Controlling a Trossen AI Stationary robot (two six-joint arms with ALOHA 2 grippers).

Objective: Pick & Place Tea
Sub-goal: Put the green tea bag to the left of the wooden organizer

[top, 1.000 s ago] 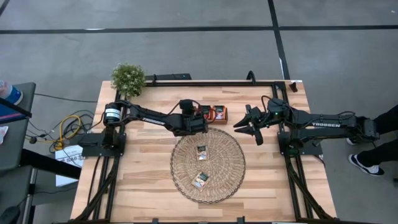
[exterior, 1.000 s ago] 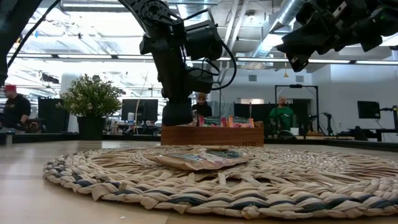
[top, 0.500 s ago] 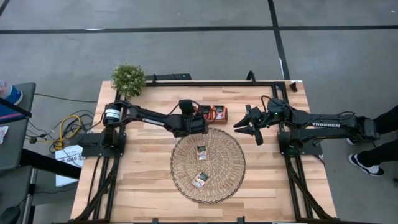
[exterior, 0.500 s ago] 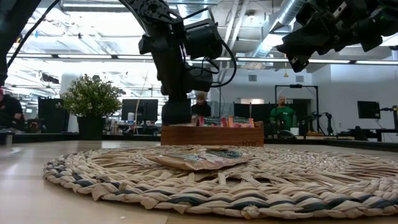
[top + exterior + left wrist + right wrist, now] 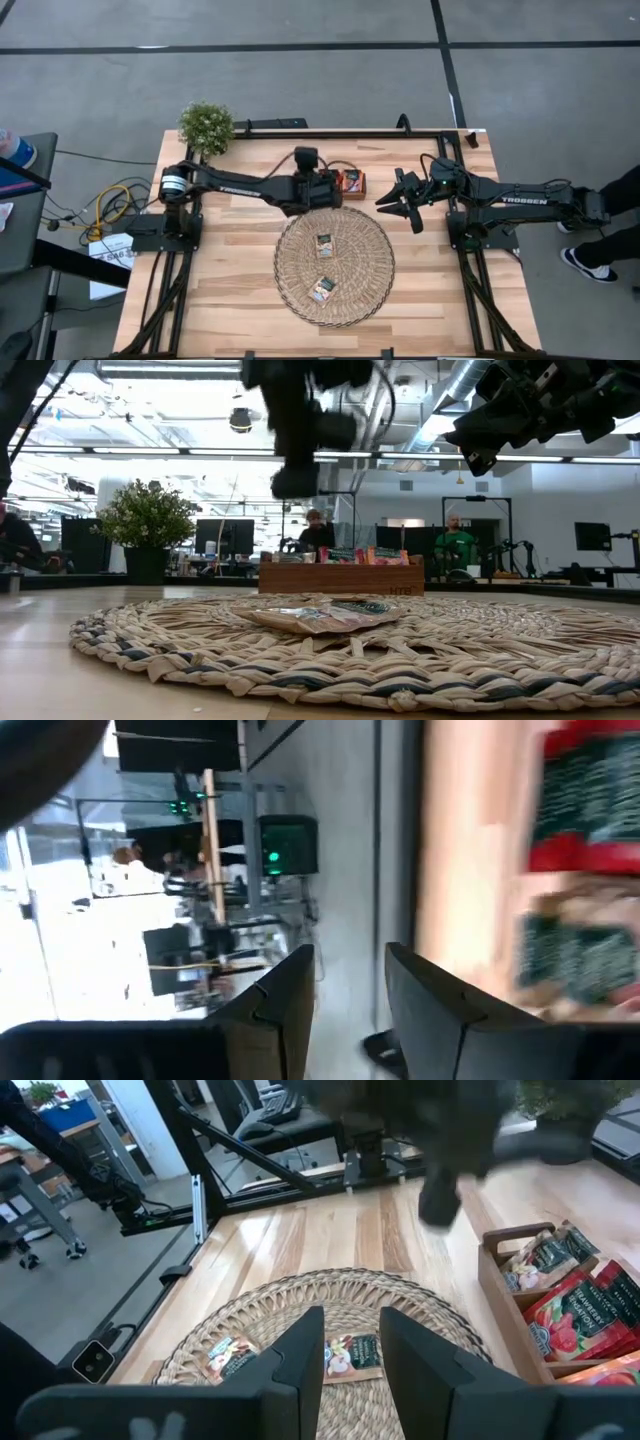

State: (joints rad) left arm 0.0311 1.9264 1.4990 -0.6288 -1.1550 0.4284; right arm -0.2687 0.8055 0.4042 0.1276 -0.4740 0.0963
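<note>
Tea is lying in two places right now, so I am reading this as mid-task and not at the end. Two sachets are sitting flat on the mat (image 5: 362,272), one (image 5: 324,245) near its middle and one (image 5: 321,290) closer to the front edge, well apart from each other. The rest are standing packed in the tray (image 5: 352,183), just beyond the mat's far rim; the right wrist view is showing red and beige packets (image 5: 580,1305) crowding its compartments.

I am holding the left gripper (image 5: 330,189) up over the tray's left end, clear of the bench (image 5: 230,260). Its jaws are standing apart with nothing between them – through the gap I am seeing only the room beyond, with blurred red and green packets off to one side. The right gripper (image 5: 383,202) is hovering between the tray and its own base, pointing toward the mat. Its jaws are also parted and empty; the mat and a sachet are showing through the gap.

So neither arm is carrying tea at this instant. I am judging that how much of the work is left depends on which way the sachets are meant to travel – I cannot tell from this moment alone whether they are going from tray to mat or back. If out to the mat, only two are done and a full tray is waiting; if into the tray, those two are all that is left.
</note>
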